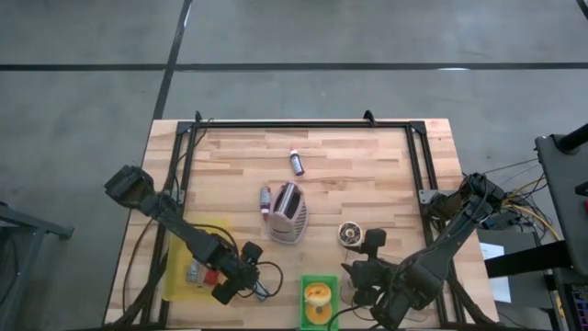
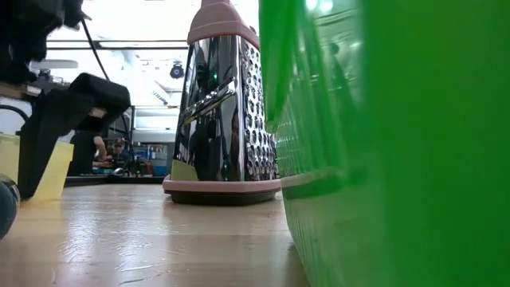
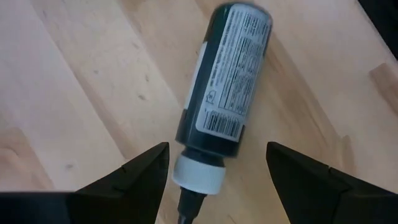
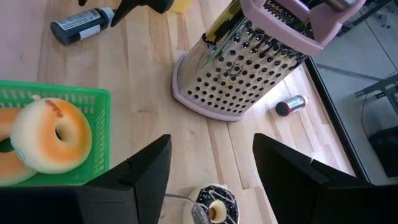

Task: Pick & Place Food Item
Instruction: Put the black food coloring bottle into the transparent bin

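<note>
Green basket (image 1: 319,280) holds 2 donuts (image 4: 53,134); left gripper (image 3: 217,171), wide, straddles an ungrasped bottle (image 3: 227,74); right gripper (image 4: 211,168) wide, empty.

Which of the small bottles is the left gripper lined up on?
The dark bottle with the white collar, lying flat near the table's front edge ahead of the open left gripper. The others lie farther back by the grater.

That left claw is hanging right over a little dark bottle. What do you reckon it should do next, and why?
Probably drop straight down and close. In the left wrist view the left gripper is open, its fingers either side of the dark bottle lying on the wooden table, near its white cap, not gripping it. The right gripper waits open beside the green basket.
</note>
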Available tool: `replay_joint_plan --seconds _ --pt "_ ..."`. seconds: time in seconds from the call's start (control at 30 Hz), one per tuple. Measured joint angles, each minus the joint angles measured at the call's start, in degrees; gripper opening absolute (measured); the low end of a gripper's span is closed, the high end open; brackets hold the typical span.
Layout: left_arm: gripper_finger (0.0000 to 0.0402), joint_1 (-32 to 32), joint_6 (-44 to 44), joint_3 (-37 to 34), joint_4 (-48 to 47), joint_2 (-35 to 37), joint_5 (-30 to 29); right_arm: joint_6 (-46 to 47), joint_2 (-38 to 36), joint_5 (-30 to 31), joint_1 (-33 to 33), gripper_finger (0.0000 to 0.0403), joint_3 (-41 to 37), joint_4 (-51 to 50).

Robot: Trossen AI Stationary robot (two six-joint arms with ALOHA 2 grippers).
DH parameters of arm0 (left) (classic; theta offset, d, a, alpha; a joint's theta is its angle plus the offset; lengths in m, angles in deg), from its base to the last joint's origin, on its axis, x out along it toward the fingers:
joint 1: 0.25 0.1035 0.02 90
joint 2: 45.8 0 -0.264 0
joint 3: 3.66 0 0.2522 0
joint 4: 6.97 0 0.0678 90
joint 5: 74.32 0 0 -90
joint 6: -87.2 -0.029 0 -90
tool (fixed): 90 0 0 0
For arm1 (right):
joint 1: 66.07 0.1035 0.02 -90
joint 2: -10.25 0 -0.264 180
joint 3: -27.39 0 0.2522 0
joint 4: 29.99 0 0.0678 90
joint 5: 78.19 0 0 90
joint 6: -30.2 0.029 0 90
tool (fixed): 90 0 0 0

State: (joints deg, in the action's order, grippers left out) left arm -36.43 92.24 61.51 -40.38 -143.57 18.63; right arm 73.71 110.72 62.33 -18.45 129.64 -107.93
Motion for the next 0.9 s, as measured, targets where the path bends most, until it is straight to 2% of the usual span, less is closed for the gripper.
replay_joint_plan --seconds 0.5,0.67,0.9 --pt "0.0267 0.0 1.2 -0.1 0.6 -1.8 -0.7 0.0 0.0 0.0 0.0 0.0224 0.0 0.1" --pt "0.0224 0.0 1.0 -0.1 0.6 -1.8 -2.3 0.0 0.0 0.0 0.0 0.0224 0.0 0.2" --pt "0.0129 0.0 0.4 -0.1 0.5 -1.8 -2.7 0.0 0.0 0.0 0.0 0.0224 0.0 0.2"
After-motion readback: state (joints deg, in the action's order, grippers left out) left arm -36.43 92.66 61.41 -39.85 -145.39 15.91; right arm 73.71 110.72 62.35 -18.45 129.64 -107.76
